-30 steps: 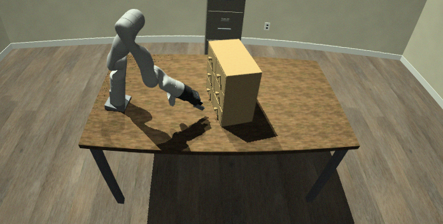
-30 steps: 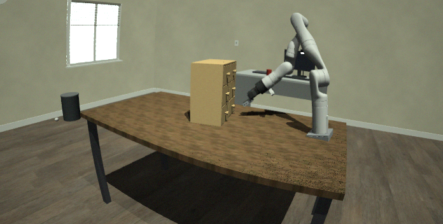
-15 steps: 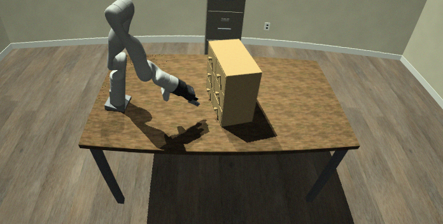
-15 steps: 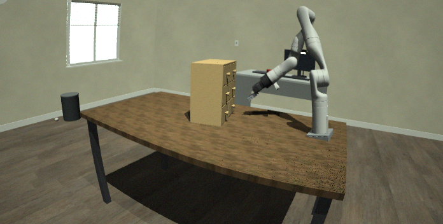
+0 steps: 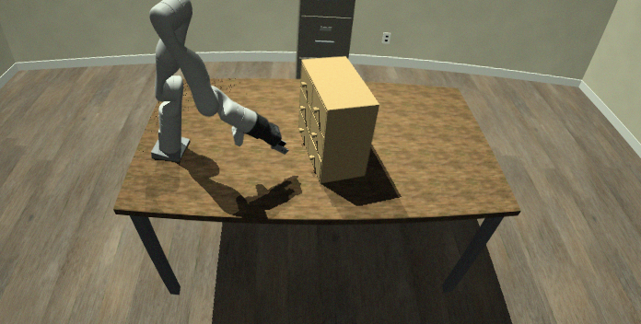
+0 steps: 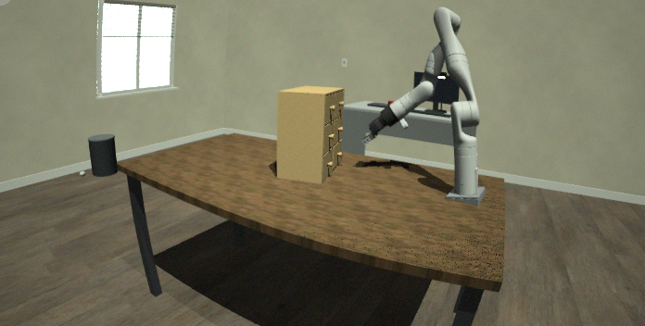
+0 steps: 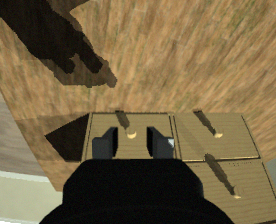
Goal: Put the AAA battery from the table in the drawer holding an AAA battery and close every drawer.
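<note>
The small wooden chest [image 5: 350, 143] [image 6: 301, 134] stands upright on the table. Its drawers look pushed in; their contents are hidden. My gripper [image 5: 283, 148] [image 6: 366, 140] [image 7: 132, 137] is partly open and empty, in the air in front of the drawer fronts. In the wrist view, a bottom drawer front [image 7: 154, 120] shows beyond the fingers, with its knob in line with the gap between them. A neighbouring bottom drawer [image 7: 189, 130] and the drawer above it [image 7: 259, 185] show to the right. I cannot make out an AAA battery in any view.
The table [image 5: 428, 147] [image 6: 232, 162] [image 7: 189, 50] carries the chest and the arm's base [image 5: 170, 150] [image 6: 465, 194]. The arm's shadow falls in front of the chest, towards the top camera. A filing cabinet [image 5: 327, 11] stands behind the table.
</note>
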